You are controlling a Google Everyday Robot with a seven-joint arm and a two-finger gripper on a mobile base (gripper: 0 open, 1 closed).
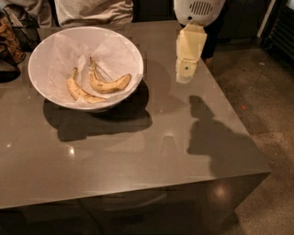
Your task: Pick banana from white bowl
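Note:
The white bowl [31,69], lined with crinkled white paper, stands on the grey table at the back left. Two bananas lie in it. The banana [110,84] is the plump, strongly curved one on the right, with brown speckles and its stem pointing up-left. A slimmer, paler banana [80,92] lies to its left. My gripper [186,75] is cream-coloured and hangs point-down from the white arm head, above the table to the right of the bowl. It is apart from the bowl and holds nothing.
The grey table [138,156] has its front and right edges in view, with speckled floor [262,92] to the right. A person in a light shirt [94,11] stands behind the table. Dark objects [11,43] sit at the left edge.

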